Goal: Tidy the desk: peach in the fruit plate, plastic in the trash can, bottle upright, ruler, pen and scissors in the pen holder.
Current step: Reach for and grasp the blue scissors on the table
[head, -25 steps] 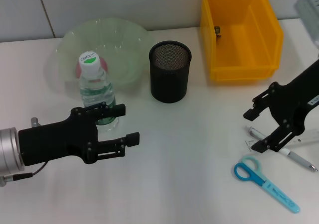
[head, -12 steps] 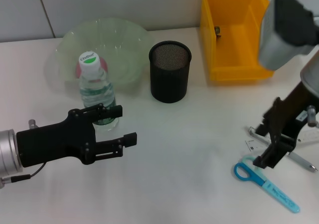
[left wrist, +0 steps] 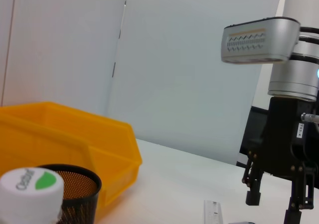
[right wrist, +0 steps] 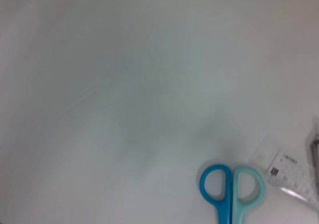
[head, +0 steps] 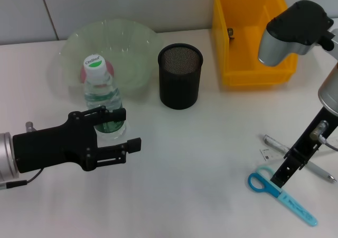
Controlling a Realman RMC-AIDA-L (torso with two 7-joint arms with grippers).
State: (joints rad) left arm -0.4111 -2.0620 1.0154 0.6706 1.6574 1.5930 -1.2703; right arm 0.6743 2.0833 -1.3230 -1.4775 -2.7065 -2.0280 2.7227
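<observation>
- Your left gripper [head: 124, 128] sits low on the left side of the desk with its fingers spread and nothing between them, just in front of the bottle [head: 101, 98], which is already standing up (so that job looks done to me). I'd leave this arm where it is.
- Behind the bottle is the fruit plate [head: 74, 45], with something pinkish showing behind the cap, probably the peach, but it's mostly hidden.
- The pen holder [head: 180, 75] stands mid-desk, next to the yellow bin [head: 253, 74]. That's where the scissors have to end up.
- Scissors [head: 280, 194] lie flat at the right front, handles pointing toward the middle, right beside the pen [head: 298, 158] and the clear ruler [right wrist: 289, 176].
- Your right gripper [head: 279, 177] points straight down over the handle end, and its fingers are open.
- My guess at the step in hand: grab the scissors. Come down near the pivot, and keep clear of the ruler so you only lift one thing.
</observation>
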